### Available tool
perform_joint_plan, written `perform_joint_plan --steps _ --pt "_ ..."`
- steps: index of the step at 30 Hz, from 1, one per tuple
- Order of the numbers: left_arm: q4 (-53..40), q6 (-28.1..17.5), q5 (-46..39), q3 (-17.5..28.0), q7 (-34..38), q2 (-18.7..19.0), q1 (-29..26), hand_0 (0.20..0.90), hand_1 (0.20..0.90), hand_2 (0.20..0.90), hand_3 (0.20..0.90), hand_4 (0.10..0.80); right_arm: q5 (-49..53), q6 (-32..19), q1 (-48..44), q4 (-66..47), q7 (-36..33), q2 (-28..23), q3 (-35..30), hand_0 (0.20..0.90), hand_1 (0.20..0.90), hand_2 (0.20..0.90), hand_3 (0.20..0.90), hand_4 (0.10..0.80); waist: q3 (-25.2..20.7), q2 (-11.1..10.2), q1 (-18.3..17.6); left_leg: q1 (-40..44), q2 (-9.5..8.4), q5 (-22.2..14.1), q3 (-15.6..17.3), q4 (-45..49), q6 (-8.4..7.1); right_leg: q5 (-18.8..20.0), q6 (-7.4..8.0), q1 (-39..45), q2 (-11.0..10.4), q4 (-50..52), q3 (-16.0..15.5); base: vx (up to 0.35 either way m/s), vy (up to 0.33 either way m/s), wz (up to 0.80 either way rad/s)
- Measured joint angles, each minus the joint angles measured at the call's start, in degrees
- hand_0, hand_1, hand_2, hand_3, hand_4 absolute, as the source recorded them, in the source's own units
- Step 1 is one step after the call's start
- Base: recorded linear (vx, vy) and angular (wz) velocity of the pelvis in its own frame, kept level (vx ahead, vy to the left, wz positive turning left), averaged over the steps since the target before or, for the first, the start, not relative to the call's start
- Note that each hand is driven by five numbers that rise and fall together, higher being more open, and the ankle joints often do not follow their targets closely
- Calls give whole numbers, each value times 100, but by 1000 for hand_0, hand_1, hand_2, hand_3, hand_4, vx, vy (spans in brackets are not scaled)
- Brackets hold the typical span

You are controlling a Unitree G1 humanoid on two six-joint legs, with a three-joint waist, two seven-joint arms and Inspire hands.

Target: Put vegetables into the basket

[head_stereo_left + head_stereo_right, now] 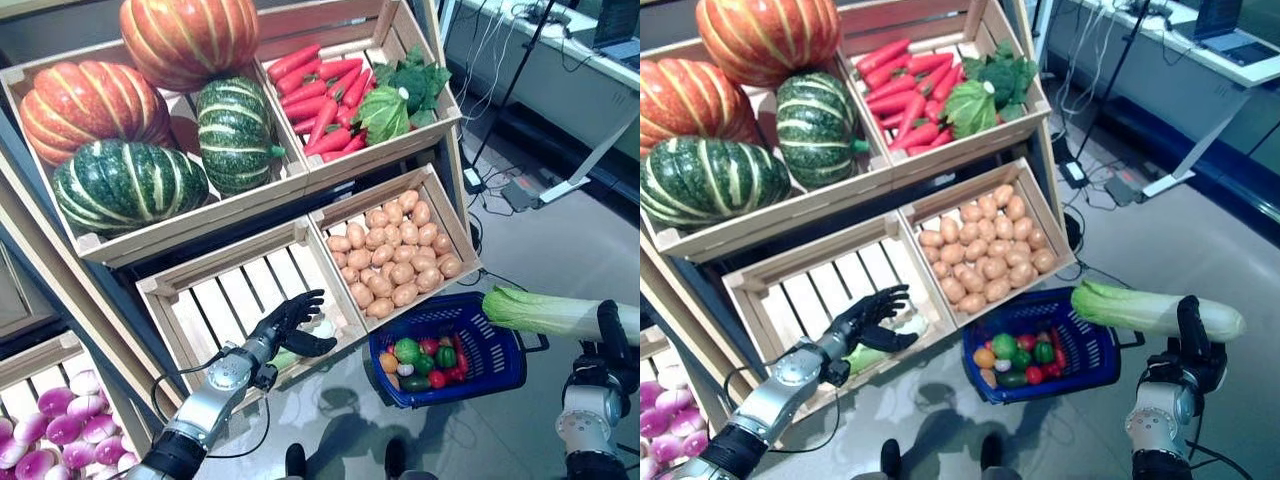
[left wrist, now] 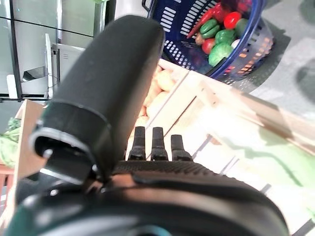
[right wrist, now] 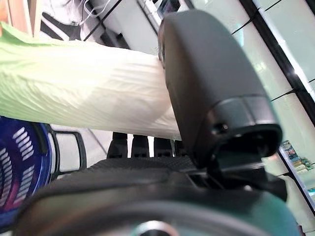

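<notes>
My right hand is shut on a long pale-green cabbage, held level just right of the blue basket, which sits on the floor. In the right wrist view the thumb wraps over the cabbage's white stalk. The basket holds several small vegetables. My left hand is open inside the slatted wooden crate, fingers spread just above a pale-green vegetable lying at the crate's front corner. That vegetable also shows past the fingers in the left wrist view.
A crate of potatoes sits right of the slatted crate, directly above the basket. Upper shelves hold pumpkins, red carrots and leafy greens. Purple turnips fill a crate at lower left. Cables and a desk leg lie on the floor at right.
</notes>
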Motion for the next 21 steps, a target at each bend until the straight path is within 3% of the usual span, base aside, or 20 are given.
perform_joint_plan --steps 5,10,15,21 --pt "-55 -85 1 -8 -9 110 -441 900 900 900 900 800 394 -275 -492 243 447 30 306 300 300 300 300 400 677 -12 49 -313 27 99 -37 68 -14 125 -48 -272 31 3 -18 -158 -107 2" --pt "-98 -391 -10 -95 -102 278 -1323 900 900 900 900 800 402 -464 -1598 672 856 19 436 300 300 300 300 400 1528 35 117 -1120 86 72 -207 711 -54 189 -143 -829 55 305 -167 -183 -88 14" --pt "-84 -502 -207 -190 59 420 -1700 900 900 900 900 800 393 -516 -2279 1129 854 1 571 300 300 300 300 400 1785 97 297 -1849 148 -148 -324 1503 -61 -136 -223 -1617 19 1281 -162 -82 -33 2" --pt "-84 -763 -397 -301 139 671 -1719 900 900 900 900 800 394 -568 -2392 1434 851 -201 572 300 300 300 300 400 1793 95 365 -2660 -24 -331 -422 2329 10 -708 -227 -2669 -333 2759 -136 -86 3 11"
